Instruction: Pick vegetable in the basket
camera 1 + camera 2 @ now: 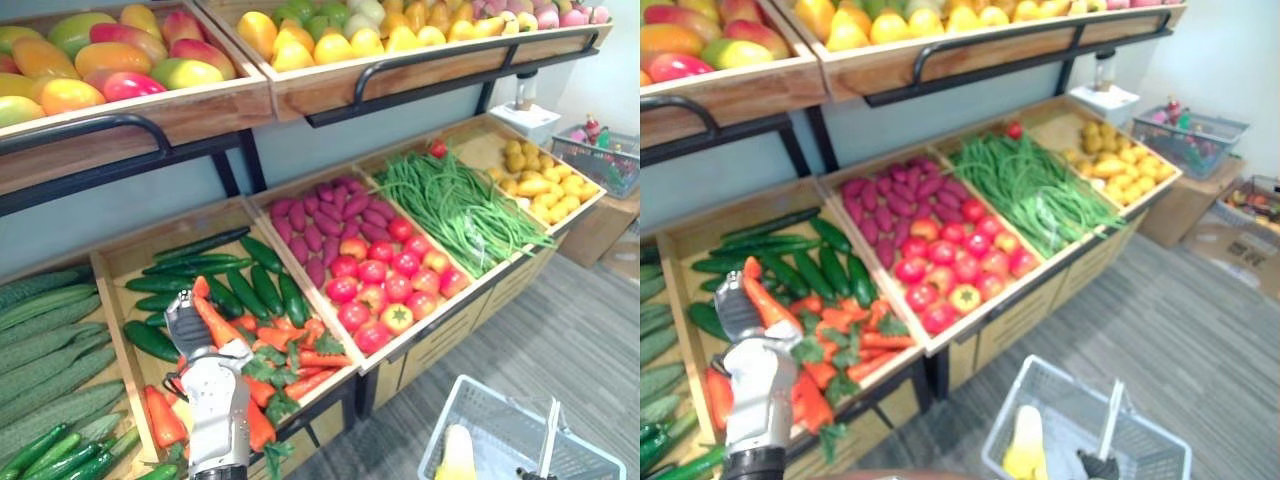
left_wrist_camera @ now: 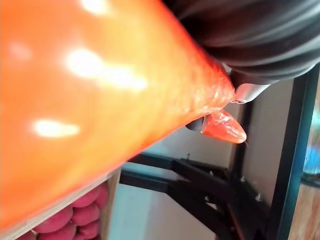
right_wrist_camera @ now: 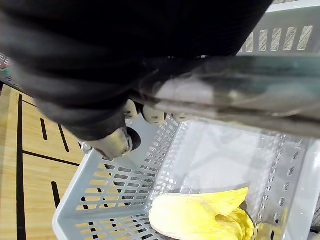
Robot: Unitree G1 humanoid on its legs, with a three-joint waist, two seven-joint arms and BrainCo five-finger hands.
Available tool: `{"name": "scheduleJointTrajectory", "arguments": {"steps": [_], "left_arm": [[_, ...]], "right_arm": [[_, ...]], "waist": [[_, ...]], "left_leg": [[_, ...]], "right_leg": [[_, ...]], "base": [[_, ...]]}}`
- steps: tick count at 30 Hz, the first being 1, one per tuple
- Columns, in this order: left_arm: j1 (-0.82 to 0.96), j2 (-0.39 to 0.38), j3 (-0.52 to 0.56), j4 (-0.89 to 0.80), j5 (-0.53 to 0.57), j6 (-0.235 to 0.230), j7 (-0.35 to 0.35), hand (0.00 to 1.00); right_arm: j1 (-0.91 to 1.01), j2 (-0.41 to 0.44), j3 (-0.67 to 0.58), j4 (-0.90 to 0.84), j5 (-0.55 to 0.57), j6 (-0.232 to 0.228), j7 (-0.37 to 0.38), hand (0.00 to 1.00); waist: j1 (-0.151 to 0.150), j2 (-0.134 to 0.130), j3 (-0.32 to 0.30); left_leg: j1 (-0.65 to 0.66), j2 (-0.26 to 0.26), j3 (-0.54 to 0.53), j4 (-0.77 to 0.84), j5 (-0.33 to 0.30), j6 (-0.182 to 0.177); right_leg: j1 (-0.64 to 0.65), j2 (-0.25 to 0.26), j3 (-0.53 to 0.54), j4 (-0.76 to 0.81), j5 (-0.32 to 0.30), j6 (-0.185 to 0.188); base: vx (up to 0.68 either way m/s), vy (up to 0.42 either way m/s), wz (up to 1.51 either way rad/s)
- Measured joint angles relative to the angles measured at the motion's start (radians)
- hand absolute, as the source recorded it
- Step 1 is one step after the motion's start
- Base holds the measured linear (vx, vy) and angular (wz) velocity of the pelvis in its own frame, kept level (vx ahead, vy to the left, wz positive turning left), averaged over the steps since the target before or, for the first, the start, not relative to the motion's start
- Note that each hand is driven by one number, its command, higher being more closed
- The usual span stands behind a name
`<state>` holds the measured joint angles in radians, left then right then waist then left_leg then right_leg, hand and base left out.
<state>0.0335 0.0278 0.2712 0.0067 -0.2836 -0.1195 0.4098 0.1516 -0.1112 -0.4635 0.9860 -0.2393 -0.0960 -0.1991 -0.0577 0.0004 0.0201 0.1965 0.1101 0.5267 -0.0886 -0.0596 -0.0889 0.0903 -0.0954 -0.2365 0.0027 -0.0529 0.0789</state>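
Note:
My left hand (image 1: 190,322) is over the carrot crate (image 1: 112,262), its fingers curled round an orange carrot (image 1: 217,322) lifted clear of the pile. Up close, the carrot (image 2: 90,100) runs along the hand to its tip by a fingertip (image 2: 197,123). Low at the right hangs a grey plastic basket (image 1: 440,415) with one yellow vegetable (image 3: 200,215) in it. My right hand (image 3: 145,112) is shut round the basket's handle (image 3: 240,85) and shows dark at the handle's end (image 1: 1098,466).
Sloped wooden crates hold cucumbers (image 1: 215,280), purple sweet potatoes (image 1: 325,215), tomatoes (image 1: 385,285), green beans (image 1: 450,205) and yellow produce (image 1: 545,185). An upper shelf (image 1: 330,90) carries fruit. Grey floor (image 1: 590,340) lies around the basket.

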Motion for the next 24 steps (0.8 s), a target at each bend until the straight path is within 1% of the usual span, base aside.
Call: {"name": "scheduleJointTrajectory", "arguments": {"steps": [1,5,11,12,16,21,22,23,24], "left_arm": [[0.001,0.017,0.001,0.009,-0.067,-0.014,-0.009,1.00],[0.006,0.023,0.009,0.010,-0.137,-0.047,-0.027,1.00],[0.006,0.051,-0.015,0.010,-0.140,-0.048,-0.052,1.00],[0.006,0.058,-0.022,0.010,-0.141,-0.048,-0.063,1.00],[0.006,0.058,-0.035,0.010,-0.152,-0.055,-0.069,1.00],[0.006,0.058,-0.039,0.011,-0.318,-0.097,-0.076,1.00],[0.006,0.058,-0.040,0.011,-0.405,-0.118,-0.086,1.00],[0.006,0.058,-0.040,0.011,-0.420,-0.121,-0.088,1.00],[0.006,0.058,-0.040,0.012,-0.459,-0.129,-0.092,1.00]], "right_arm": [[0.001,-0.002,0.000,0.000,0.000,0.000,0.001,1.00],[-0.004,-0.011,0.004,0.000,0.000,0.000,0.008,1.00],[-0.012,-0.015,0.011,0.000,0.000,0.000,0.008,1.00],[-0.013,-0.017,0.012,0.000,0.000,0.000,0.008,1.00],[-0.015,-0.031,0.021,0.000,0.001,0.000,0.008,1.00],[-0.014,-0.031,0.023,0.001,0.001,0.000,0.007,1.00],[-0.015,-0.034,0.035,0.001,0.001,0.000,0.006,1.00],[-0.015,-0.035,0.039,0.001,0.001,0.000,0.006,1.00],[-0.015,-0.036,0.041,0.001,0.001,0.000,0.007,1.00]], "waist": [[-0.002,0.000,0.000],[-0.016,0.000,0.001],[-0.023,0.002,0.002],[-0.023,0.005,0.004],[-0.023,0.014,0.010],[-0.024,0.016,0.011],[-0.024,0.016,0.011],[-0.024,0.016,0.011],[-0.024,0.016,0.011]], "left_leg": [[0.000,-0.003,-0.006,-0.005,0.002,0.002],[-0.002,-0.010,-0.016,-0.006,0.002,0.002],[-0.004,-0.013,-0.015,-0.006,0.002,0.002],[-0.004,-0.013,-0.015,-0.006,0.002,0.002],[-0.001,-0.014,-0.018,-0.006,0.002,0.002],[-0.001,-0.013,-0.019,-0.006,0.002,0.002],[-0.002,-0.014,-0.019,-0.006,0.002,0.002],[-0.002,-0.014,-0.019,-0.006,0.002,0.002],[-0.003,-0.015,-0.019,-0.006,0.002,0.002]], "right_leg": [[0.000,-0.001,-0.002,-0.002,0.001,0.001],[0.004,-0.007,-0.008,-0.016,0.005,0.008],[0.008,-0.007,-0.009,-0.034,0.016,0.006],[0.012,-0.007,-0.010,-0.037,0.018,0.006],[0.017,-0.007,-0.014,-0.038,0.018,0.006],[0.015,-0.007,-0.015,-0.039,0.018,0.006],[0.015,-0.007,-0.015,-0.042,0.020,0.006],[0.015,-0.007,-0.015,-0.043,0.021,0.006],[0.016,-0.007,-0.015,-0.049,0.025,0.007]], "base": [[-0.04,-0.021,0.07],[-0.02,-0.015,0.06],[-0.01,-0.027,-0.02],[-0.01,-0.034,0.00],[-0.03,-0.044,0.03],[-0.05,-0.047,0.00],[-0.05,-0.038,-0.01],[-0.04,-0.038,-0.02],[-0.03,-0.033,-0.01]]}}
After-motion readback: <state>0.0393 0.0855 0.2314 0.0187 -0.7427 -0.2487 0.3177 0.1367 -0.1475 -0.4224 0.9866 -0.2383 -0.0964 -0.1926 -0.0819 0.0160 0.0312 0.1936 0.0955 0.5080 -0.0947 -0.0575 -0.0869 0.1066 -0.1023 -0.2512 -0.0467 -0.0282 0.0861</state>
